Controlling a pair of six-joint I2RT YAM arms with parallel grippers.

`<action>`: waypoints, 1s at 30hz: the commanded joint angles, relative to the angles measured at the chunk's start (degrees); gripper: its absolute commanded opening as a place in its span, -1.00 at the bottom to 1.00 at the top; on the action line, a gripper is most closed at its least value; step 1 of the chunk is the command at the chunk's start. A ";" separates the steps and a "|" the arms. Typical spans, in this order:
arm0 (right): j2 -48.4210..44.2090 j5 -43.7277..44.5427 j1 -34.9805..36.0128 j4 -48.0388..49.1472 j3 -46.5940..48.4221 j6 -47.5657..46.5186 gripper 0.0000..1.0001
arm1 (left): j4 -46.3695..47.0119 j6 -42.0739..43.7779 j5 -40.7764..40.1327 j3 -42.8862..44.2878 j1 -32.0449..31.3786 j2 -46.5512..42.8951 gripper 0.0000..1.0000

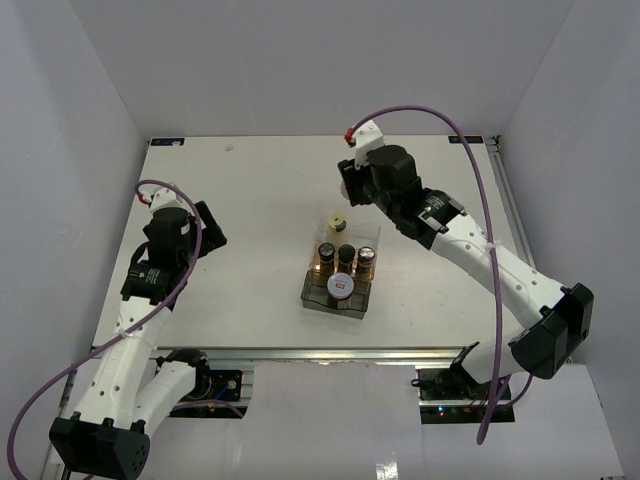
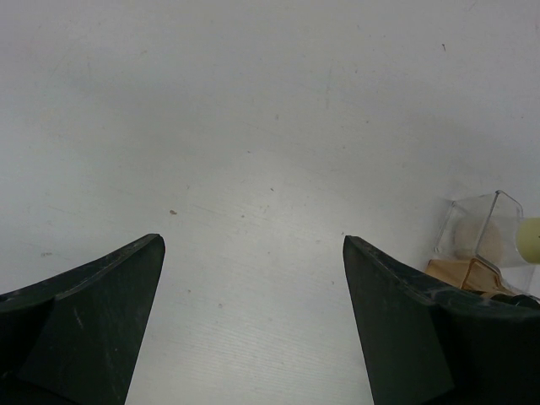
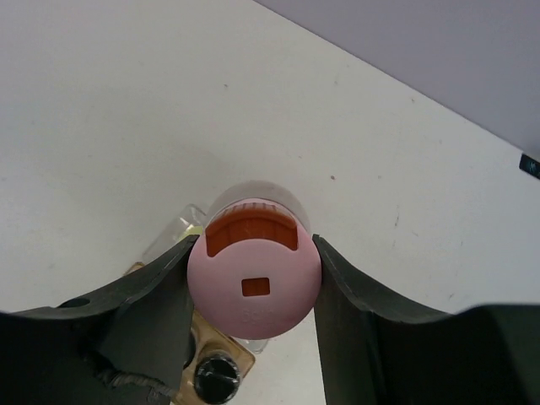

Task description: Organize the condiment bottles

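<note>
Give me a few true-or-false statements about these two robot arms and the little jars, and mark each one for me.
1. The right claw is gripping a pink-capped jar. True.
2. The left arm is carrying a jar too. False: the left claw is open and empty above the table.
3. Three black-capped jars stand in the clear bin. True.
4. The jar with the white cap lies out on the table, away from the others. False: the white-capped jar sits inside the clear bin, at its near end.
</note>
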 commanded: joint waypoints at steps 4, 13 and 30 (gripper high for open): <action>-2.02 -4.98 -6.24 4.81 -11.71 1.01 -0.85 | 0.86 0.03 1.30 0.96 0.40 0.54 0.96; 1.20 -7.02 -6.71 9.24 -16.06 1.18 -0.85 | 0.72 -0.18 1.99 2.01 0.40 1.18 0.96; 5.87 -8.38 -6.76 13.72 -20.86 2.64 -0.80 | 1.39 -0.41 2.35 1.13 0.40 1.85 0.96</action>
